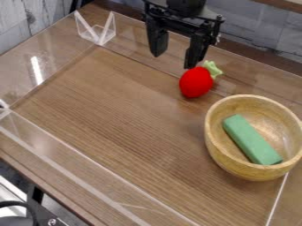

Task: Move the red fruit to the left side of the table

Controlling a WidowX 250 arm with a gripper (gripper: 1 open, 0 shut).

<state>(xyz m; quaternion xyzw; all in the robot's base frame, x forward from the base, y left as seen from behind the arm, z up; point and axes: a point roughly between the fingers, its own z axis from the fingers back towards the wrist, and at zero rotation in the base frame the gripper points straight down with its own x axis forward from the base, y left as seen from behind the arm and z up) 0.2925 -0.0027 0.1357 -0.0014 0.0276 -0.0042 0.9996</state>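
The gripper (181,44) hangs wide open and empty, pointing down, just above and behind the red fruit (197,81). The fruit lies on the table (106,124), right of centre, just beside the bowl (217,144) holding a green block (252,139). To grasp well, shift over the fruit's body, straddle it, then close gently. The wood-grain surface is smooth, edged with clear walls; leftward, the way looks open.
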